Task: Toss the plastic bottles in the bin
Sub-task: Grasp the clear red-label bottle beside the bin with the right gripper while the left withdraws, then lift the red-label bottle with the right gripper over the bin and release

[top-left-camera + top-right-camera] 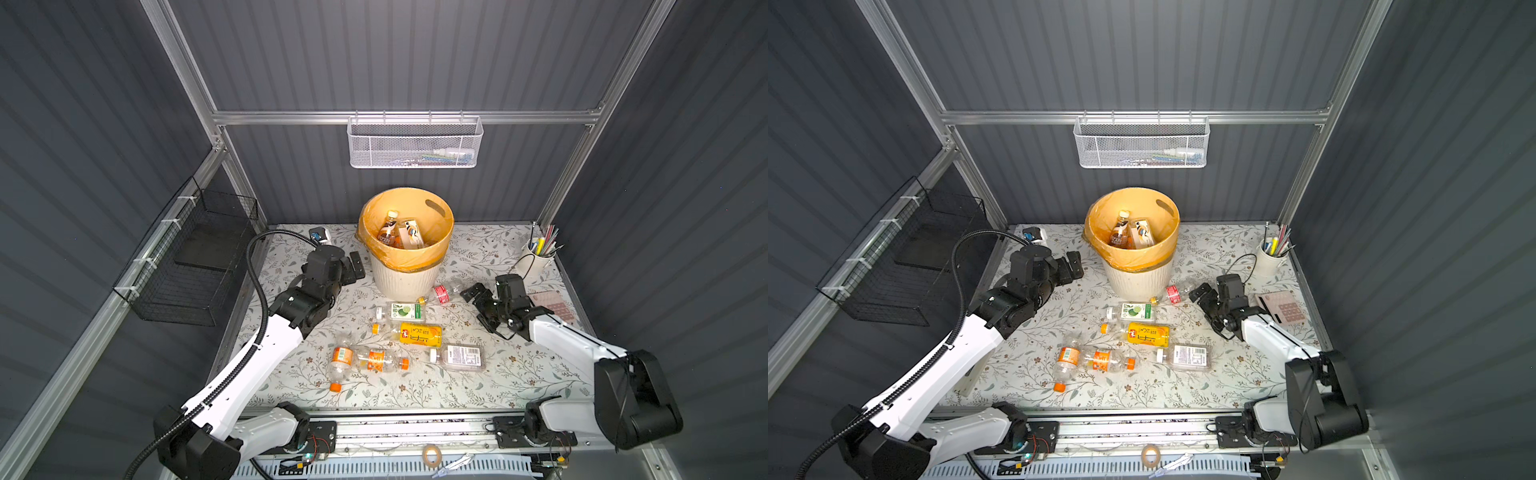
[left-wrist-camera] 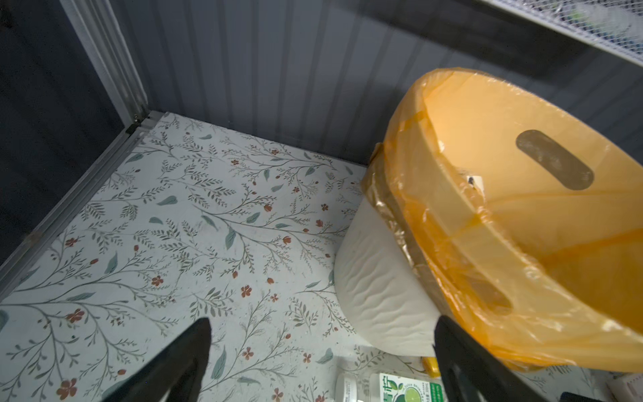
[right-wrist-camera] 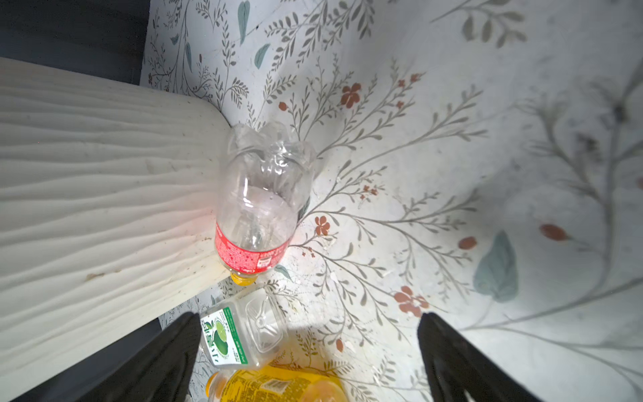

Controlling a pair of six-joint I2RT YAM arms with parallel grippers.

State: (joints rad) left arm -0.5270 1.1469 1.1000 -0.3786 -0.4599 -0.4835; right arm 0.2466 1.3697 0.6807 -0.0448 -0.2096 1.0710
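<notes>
In a top view the red-label bottle (image 1: 442,293) lies against the bin (image 1: 403,286) at its base, long axis along that base, right gripper (image 1: 473,311) nearer; left wrist view: left gripper (image 2: 322,322) spread wide, empty, beside the bin; right wrist view: right gripper parted, empty, bottle ahead.
</notes>
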